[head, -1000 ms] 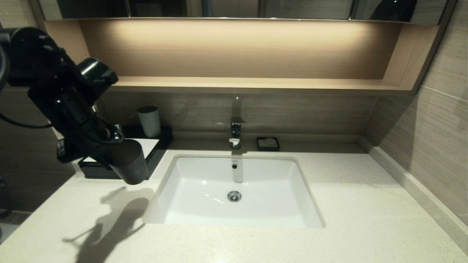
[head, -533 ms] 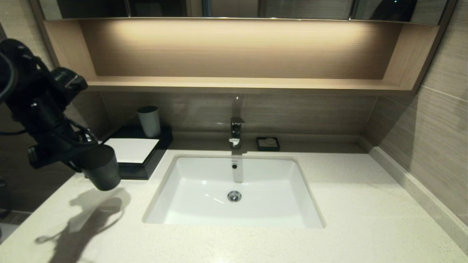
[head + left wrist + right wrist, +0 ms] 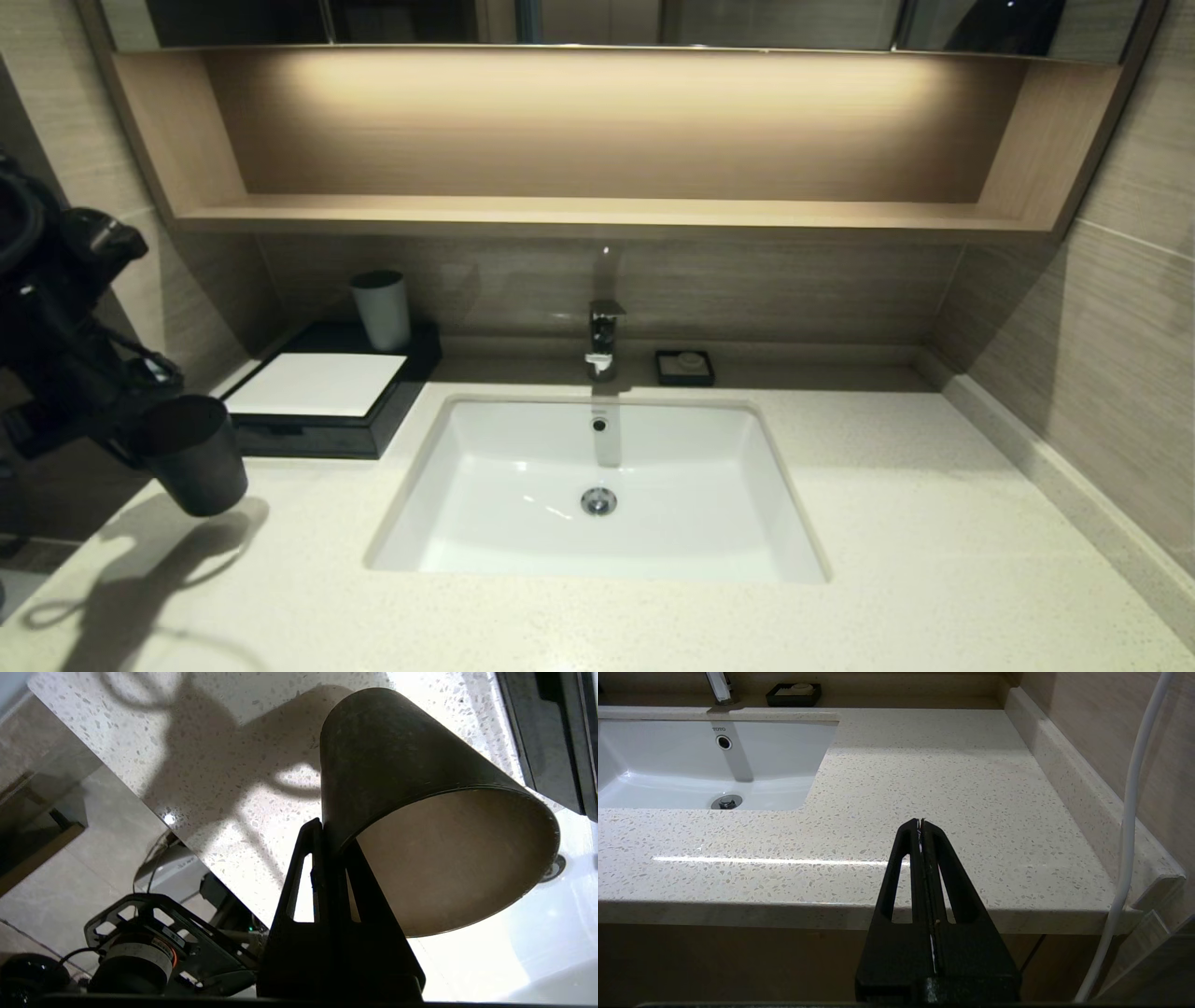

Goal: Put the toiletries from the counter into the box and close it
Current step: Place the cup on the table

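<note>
Left tool gripping dark smoky tumbler by its rim, hanging over counter's front-left corner. Lowering upright, clear of flat black white-topped box at back-left edge, releasing only once seated. Right wrist view alone showing right tool pressed together, parked beyond front edge. Soap showing behind sink.

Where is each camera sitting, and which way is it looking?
Head view: up on the robot's head, looking forward and down at the counter, sink and box; the left arm shows at the left edge.
Left wrist view: behind the left gripper, looking down at the counter; its jaws pinch the rim of the dark tumbler.
Right wrist view: behind the shut right gripper, low before the counter's front edge, facing the soap dish.
All three views show counter and sink.
</note>
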`<state>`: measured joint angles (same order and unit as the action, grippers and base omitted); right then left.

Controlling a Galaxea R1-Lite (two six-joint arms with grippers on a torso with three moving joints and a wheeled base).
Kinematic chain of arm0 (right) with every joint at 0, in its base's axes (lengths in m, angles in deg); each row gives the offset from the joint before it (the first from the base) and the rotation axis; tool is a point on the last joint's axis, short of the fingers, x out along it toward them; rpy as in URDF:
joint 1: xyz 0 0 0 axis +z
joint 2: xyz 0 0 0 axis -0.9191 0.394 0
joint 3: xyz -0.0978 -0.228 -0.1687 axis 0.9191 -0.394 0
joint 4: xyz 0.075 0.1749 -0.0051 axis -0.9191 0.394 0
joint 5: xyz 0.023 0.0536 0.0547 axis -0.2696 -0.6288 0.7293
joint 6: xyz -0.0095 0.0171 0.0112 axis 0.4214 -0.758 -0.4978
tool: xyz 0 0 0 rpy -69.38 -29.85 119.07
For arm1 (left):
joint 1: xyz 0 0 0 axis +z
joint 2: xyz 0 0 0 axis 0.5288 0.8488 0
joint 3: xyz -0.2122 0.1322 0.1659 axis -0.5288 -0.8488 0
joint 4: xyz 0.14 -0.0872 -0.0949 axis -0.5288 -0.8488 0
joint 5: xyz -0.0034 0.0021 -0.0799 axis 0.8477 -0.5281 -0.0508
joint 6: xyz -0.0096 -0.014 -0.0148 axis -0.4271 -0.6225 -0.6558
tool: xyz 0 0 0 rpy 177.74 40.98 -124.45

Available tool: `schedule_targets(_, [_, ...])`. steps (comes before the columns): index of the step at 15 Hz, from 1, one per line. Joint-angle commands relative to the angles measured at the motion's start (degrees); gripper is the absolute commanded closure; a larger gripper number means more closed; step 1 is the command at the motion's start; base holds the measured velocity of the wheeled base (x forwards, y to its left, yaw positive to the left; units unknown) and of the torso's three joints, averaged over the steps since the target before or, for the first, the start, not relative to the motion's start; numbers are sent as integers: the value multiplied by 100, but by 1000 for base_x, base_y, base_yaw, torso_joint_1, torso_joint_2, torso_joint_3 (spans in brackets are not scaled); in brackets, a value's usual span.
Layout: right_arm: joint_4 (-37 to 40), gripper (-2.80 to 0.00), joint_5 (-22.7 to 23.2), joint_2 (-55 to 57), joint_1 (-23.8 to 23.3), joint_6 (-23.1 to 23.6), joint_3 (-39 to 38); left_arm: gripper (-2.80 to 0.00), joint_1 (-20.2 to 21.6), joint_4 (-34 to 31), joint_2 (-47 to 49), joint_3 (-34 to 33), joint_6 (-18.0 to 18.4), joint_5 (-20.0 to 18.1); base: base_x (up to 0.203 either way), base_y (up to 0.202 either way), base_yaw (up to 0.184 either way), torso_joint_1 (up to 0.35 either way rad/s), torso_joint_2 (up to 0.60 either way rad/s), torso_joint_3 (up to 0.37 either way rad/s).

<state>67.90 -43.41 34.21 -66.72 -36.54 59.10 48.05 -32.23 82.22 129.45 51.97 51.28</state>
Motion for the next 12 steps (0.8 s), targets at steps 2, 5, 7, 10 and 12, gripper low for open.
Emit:
schedule_targets(2, [-2,0,1,0,1,1,0,0,221,-152,223,2,-26,-115,0,0,0,0,0,0])
schedule_targets(5, [-2,0,1,0,1,1,-9,0,344,-269,293,2,-24,-295,0,0,0,0,0,0])
schedule_targets(7, [-2,0,1,0,1,1,-9,0,424,-266,320,2,-22,-312,0,0,0,0,0,0])
schedule_targets(10, [-2,0,1,0,1,1,-9,0,535,-266,422,2,-22,-516,0,0,0,0,0,0])
schedule_targets(12, [-2,0,1,0,1,1,-9,0,599,-244,453,9,-22,-529,0,0,0,0,0,0])
